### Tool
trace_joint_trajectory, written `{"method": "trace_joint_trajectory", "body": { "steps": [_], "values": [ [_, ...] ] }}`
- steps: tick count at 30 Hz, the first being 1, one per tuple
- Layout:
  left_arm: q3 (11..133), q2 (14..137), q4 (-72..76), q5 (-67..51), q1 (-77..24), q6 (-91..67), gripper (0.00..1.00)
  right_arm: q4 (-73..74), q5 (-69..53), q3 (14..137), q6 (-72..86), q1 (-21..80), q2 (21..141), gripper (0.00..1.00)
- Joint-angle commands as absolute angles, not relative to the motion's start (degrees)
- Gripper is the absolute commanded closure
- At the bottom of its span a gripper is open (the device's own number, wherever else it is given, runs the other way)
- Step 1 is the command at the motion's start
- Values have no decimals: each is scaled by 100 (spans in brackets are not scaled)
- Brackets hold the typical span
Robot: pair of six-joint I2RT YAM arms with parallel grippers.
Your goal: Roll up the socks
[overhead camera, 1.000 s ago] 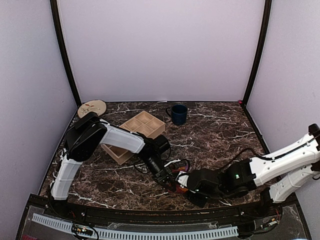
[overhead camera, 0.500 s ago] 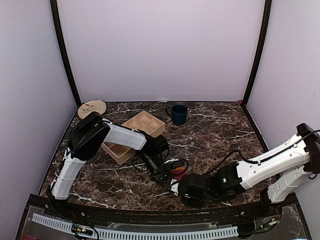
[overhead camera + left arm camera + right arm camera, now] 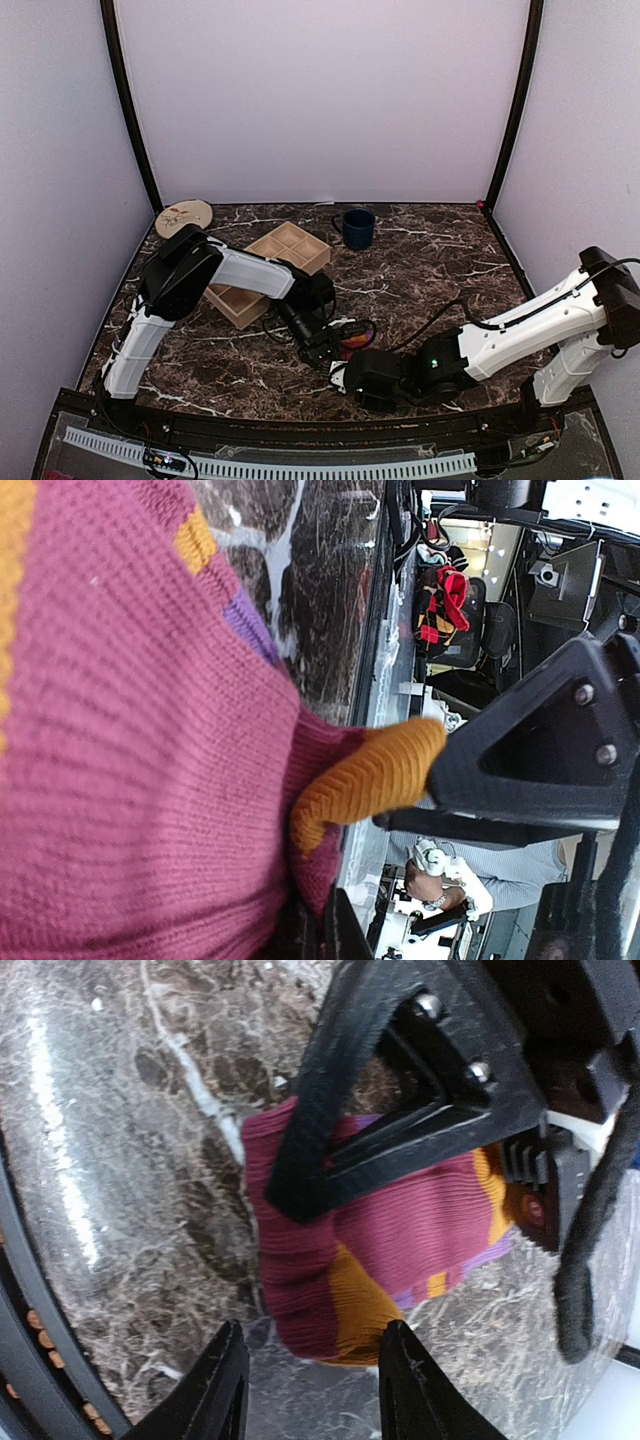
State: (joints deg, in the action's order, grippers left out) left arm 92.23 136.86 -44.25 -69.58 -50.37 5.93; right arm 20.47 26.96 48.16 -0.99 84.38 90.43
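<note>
My left gripper (image 3: 337,352) has the purple sock (image 3: 420,1230) in its grip, as far as I can judge. One black finger (image 3: 300,1140) lies across the bunched knit. The other is hidden under the fabric, which crowds right up against the left wrist camera. My right gripper (image 3: 310,1385) is partly open and holds nothing. Its two tips sit low over the table (image 3: 430,260), with the near end of the sock just ahead of the gap between them.

The sock lies on the marble near the front edge, about midway between the two arm bases. It is gathered into a short, thick fold with an orange end (image 3: 370,775) poking out loose. I read that as a roll under way but not yet tight or tucked. I cannot find a second sock in any view, so I count at least that one as left to do.

The left arm reaches from its base down and inward, its forearm angled toward the middle. The right arm stretches low across the front, its wrist turned in toward the left gripper. The wooden tray (image 3: 288,248) and the blue mug (image 3: 357,228) stand well behind.
</note>
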Motion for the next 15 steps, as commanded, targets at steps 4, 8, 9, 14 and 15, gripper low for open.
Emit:
{"method": "trace_joint_trajectory", "body": {
  "steps": [4, 8, 9, 14, 15],
  "values": [
    [9123, 13996, -4697, -6613, -5001, 790, 100, 2085, 3340, 5069, -272, 8473, 8990, 51],
    [9105, 13997, -4698, -6628, -4993, 809, 100, 2168, 3228, 5150, -301, 8477, 8939, 47],
    [9105, 13997, -4687, -6634, -4992, 801, 100, 2186, 3148, 5158, -313, 8481, 8939, 47],
    [9170, 14009, -4717, -6657, -4953, 809, 100, 2210, 2694, 5159, -350, 8486, 8981, 47],
    [9179, 14005, -4725, -6658, -4944, 809, 100, 2200, 2617, 5157, -373, 8482, 8982, 47]
  ]
}}
